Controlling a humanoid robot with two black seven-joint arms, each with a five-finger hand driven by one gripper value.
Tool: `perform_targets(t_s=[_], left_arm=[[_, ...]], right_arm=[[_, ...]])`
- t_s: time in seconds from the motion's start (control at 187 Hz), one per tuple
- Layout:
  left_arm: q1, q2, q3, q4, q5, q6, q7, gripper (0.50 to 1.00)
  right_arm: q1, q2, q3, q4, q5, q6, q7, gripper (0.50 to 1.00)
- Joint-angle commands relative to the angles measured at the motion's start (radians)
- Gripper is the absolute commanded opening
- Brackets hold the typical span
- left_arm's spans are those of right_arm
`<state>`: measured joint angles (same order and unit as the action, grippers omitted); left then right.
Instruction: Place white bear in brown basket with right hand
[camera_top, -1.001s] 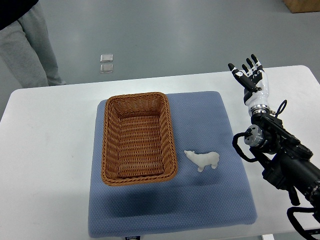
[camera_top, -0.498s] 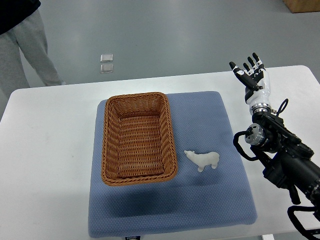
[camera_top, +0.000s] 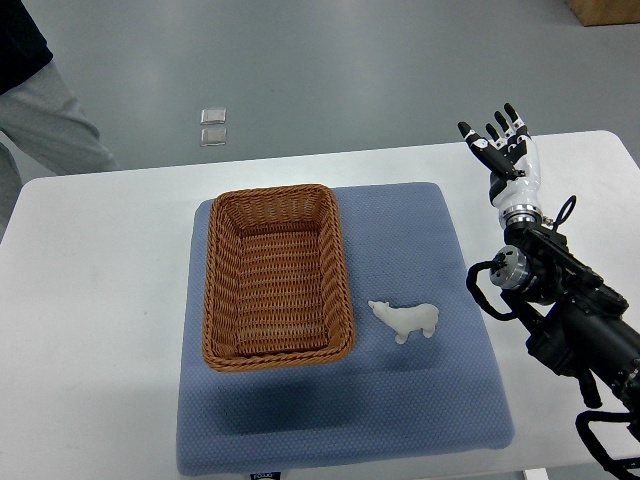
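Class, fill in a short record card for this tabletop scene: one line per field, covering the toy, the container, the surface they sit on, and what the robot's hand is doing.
toy: white bear, lying on the mat, just right of the basket, not touching it
container: brown basket, empty
surface: blue mat on a white table
right hand: fingers spread, holding nothing, raised at the table's far right
left hand: not in view
bystander: person at top left

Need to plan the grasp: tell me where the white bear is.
In the top view, the white bear lies on the blue mat, just right of the brown basket, left of the right arm.
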<state>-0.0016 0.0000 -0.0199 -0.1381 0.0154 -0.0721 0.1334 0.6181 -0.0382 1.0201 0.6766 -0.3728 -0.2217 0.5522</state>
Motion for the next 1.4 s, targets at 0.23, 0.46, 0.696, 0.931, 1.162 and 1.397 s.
perform_targets(t_s=[0.23,0.46,0.696,0.931,1.162,1.397], left_arm=[[0.0,0.0,0.0,0.0,0.0,0.0,0.0,1.0],[0.0,0.0,-0.002,0.0,0.0,0.0,0.0,1.0],[0.0,0.0,-0.002,0.0,0.0,0.0,0.0,1.0],[0.0,0.0,-0.003,0.0,0.0,0.0,0.0,1.0],[0.0,0.0,-0.003,0.0,0.0,0.0,0.0,1.0],[-0.001,0.0,-0.003,0.0,0.0,0.0,0.0,1.0]], right_arm=[[0.019,0.001,0.0,-0.003,0.0,-0.001,-0.002,0.921],[0.017,-0.002,-0.002,0.006,-0.006,0.004,-0.003,0.921],[0.035,-0.039,-0.054,0.011,-0.069,0.034,-0.014,0.921],[0.043,-0.177,-0.147,0.075,-0.238,0.047,-0.015,0.921],[0.057,-0.378,-0.321,0.215,-0.393,0.137,-0.011,0.921],[0.078,-0.569,-0.385,0.406,-0.678,0.252,-0.008,0.921]])
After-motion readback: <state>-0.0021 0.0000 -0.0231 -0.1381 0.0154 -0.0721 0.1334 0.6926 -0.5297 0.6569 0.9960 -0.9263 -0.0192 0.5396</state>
